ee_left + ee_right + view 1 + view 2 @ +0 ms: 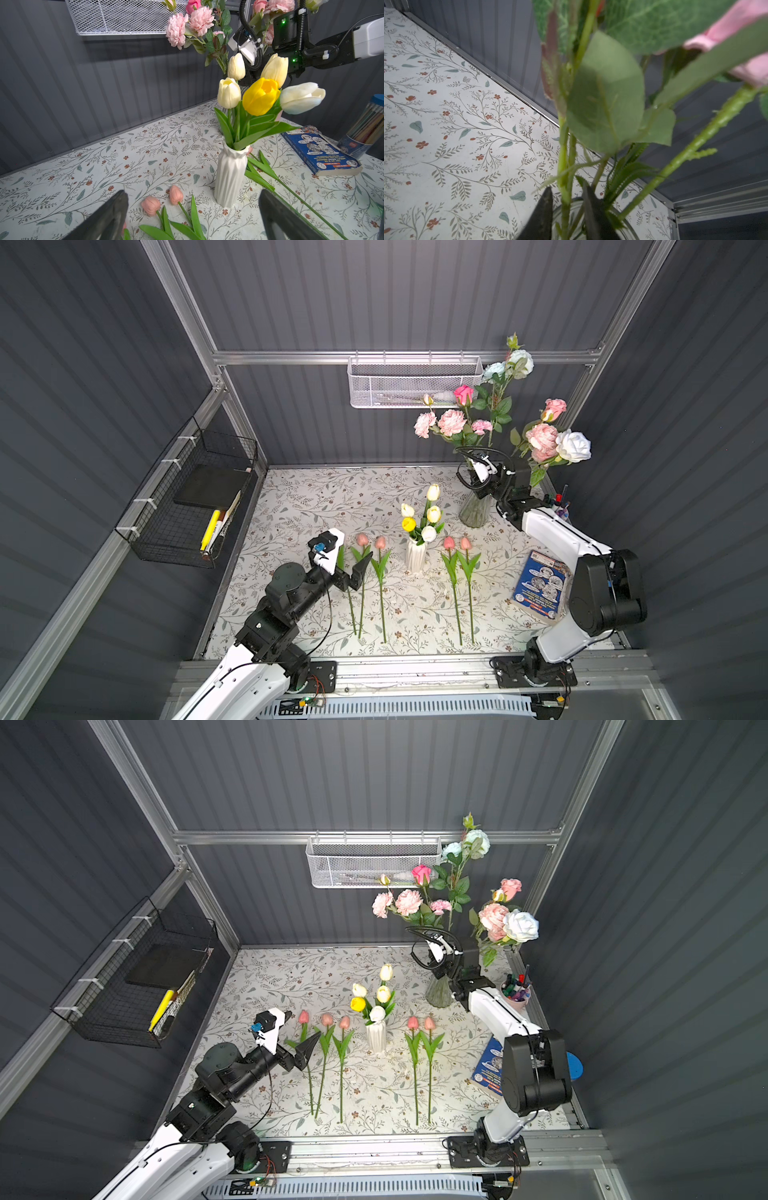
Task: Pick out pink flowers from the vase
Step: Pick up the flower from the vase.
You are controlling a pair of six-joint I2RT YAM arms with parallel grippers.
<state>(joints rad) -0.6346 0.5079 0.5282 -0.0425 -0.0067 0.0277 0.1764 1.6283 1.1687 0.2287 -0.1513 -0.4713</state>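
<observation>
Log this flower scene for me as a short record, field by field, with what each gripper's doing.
pink tulips: five, lying flat, three and two flanking the white vase
white vase: holds yellow and cream tulips only
glass vase: holds pink sprays, pink roses, among others
left gripper: open, empty
right gripper: jaws astride stems above the glass vase, grip unclear

Dark fingers [545, 214] — green stems [564, 158] between

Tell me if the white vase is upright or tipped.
Upright. The white vase stands on its base on the table, yellow and cream tulips rising from its mouth.
</observation>
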